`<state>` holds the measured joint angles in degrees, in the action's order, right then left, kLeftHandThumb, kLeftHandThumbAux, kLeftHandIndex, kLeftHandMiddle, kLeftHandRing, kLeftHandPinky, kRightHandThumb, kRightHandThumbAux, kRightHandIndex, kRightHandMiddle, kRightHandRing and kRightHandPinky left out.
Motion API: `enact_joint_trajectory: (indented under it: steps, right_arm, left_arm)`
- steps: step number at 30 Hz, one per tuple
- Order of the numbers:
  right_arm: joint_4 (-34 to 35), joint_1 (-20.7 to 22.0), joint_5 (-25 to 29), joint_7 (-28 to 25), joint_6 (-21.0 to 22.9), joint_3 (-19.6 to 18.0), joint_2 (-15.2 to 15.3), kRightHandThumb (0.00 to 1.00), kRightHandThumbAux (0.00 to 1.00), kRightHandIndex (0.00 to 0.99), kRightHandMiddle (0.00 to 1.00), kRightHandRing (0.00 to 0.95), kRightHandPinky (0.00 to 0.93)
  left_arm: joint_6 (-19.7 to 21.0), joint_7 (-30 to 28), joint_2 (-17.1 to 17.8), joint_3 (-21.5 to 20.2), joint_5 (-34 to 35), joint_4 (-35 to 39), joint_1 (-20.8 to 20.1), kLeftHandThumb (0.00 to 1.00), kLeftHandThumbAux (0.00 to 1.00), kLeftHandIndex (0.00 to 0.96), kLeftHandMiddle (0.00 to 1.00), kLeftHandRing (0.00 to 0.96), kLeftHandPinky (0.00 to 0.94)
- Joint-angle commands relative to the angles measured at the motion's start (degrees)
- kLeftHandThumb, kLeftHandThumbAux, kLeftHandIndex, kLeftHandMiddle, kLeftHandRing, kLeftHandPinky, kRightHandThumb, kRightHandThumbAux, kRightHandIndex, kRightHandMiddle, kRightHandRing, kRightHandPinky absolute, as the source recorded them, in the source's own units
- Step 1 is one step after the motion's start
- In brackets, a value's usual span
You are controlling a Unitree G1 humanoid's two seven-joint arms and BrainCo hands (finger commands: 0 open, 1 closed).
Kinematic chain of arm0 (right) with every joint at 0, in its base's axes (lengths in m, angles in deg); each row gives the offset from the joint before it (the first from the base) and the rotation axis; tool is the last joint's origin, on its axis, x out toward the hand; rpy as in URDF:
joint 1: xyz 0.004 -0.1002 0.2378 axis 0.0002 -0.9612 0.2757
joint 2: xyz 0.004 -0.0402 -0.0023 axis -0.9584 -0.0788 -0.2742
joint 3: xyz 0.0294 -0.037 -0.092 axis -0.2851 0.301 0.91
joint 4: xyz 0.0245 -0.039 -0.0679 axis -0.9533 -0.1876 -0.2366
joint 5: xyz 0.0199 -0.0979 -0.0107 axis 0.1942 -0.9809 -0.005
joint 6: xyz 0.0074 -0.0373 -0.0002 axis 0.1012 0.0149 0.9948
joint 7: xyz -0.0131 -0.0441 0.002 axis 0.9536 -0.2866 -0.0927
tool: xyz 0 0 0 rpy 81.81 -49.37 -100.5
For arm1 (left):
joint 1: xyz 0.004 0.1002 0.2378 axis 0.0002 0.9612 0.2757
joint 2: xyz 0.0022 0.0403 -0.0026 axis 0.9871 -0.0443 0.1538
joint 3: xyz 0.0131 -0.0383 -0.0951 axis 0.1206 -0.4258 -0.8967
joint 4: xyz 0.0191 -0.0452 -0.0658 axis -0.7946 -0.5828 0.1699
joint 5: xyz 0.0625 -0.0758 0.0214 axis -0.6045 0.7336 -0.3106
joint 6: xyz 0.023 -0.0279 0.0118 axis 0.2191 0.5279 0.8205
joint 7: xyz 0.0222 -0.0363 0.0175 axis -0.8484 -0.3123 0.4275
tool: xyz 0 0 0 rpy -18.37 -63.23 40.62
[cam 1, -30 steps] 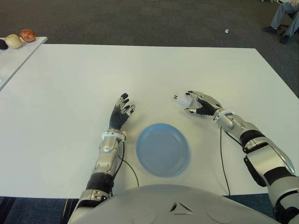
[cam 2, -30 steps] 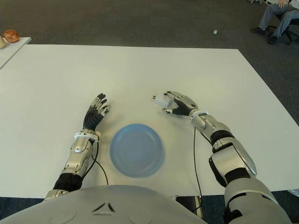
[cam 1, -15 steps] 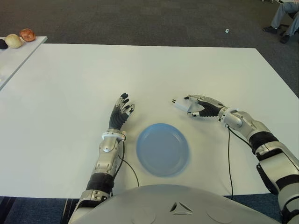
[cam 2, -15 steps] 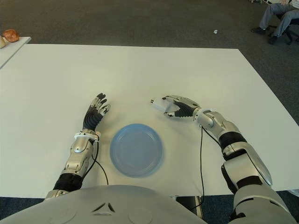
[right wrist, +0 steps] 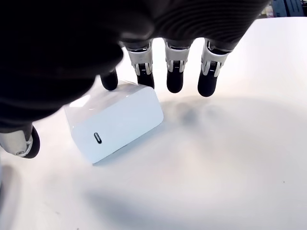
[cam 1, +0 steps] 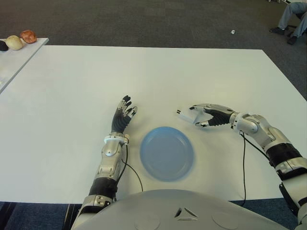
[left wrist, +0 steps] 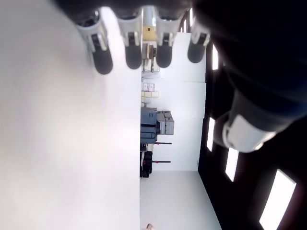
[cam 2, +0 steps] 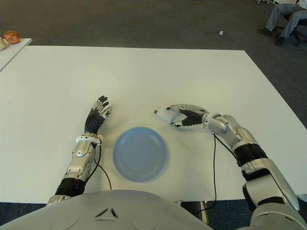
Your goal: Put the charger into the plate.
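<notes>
White charger (right wrist: pixel 114 120) is on the table between the open fingers (right wrist: pixel 144 72) of the right hand (cam 1: pixel 209 115), which is held palm-down with the forearm stretched leftward, above the white bench (cam 1: pixel 144 72) just beyond the right edge of the blue plate (cam 1: pixel 167 153). The left hand (cam 1: pixel 123 116) is seen left of the plate, fingers straight, apart and empty. Compared with one second earlier, the right hand has been carried closer to the plate, while the left hand and plate are unchanged.

The left hand (left wrist: pixel 158 43) is holding nothing, its four fingers (left wrist: pixel 101 60) extending straight over the bare white table (left wrist: pixel 62 158), with the thumb (left wrist: pixel 244 136) standing apart.
</notes>
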<state>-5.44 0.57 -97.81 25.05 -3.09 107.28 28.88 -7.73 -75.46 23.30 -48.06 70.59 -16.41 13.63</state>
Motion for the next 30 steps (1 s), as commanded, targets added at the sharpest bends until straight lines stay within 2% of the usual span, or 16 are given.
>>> enact_joint_trajectory:
  steps: [1,5,10,25,30]
  right_arm:
    - [3.4,-4.7,-0.7,-3.8,2.7,-0.2,1.2,0.0,0.329,0.0,0.0,0.0,0.0]
    - [8.1,-7.2,-0.9,-3.7,3.9,-2.1,2.3,0.0,0.329,0.0,0.0,0.0,0.0]
    - [10.4,-8.5,-1.8,-3.5,4.9,-3.2,2.4,0.0,0.332,0.0,0.0,0.0,0.0]
    - [10.8,-9.2,-6.2,0.4,4.3,-4.5,1.9,0.0,0.35,0.0,0.0,0.0,0.0]
    - [11.0,-9.7,-8.6,4.7,4.5,-5.1,1.6,0.0,0.342,0.0,0.0,0.0,0.0]
  left_arm:
    - [3.8,0.3,0.3,-0.7,0.3,-3.5,2.1,0.0,0.602,0.001,0.092,0.097,0.108]
    - [3.7,0.0,0.3,-0.8,0.3,-3.8,1.9,0.0,0.597,0.0,0.091,0.095,0.106]
    - [3.8,0.1,0.2,-0.8,0.3,-3.9,1.8,0.0,0.596,0.0,0.089,0.095,0.109]
    - [3.9,0.3,0.4,-0.8,0.0,-4.2,1.7,0.0,0.603,0.0,0.089,0.094,0.1]
    - [4.1,0.1,0.6,-0.6,-0.3,-4.1,1.8,0.0,0.602,0.001,0.089,0.092,0.098]
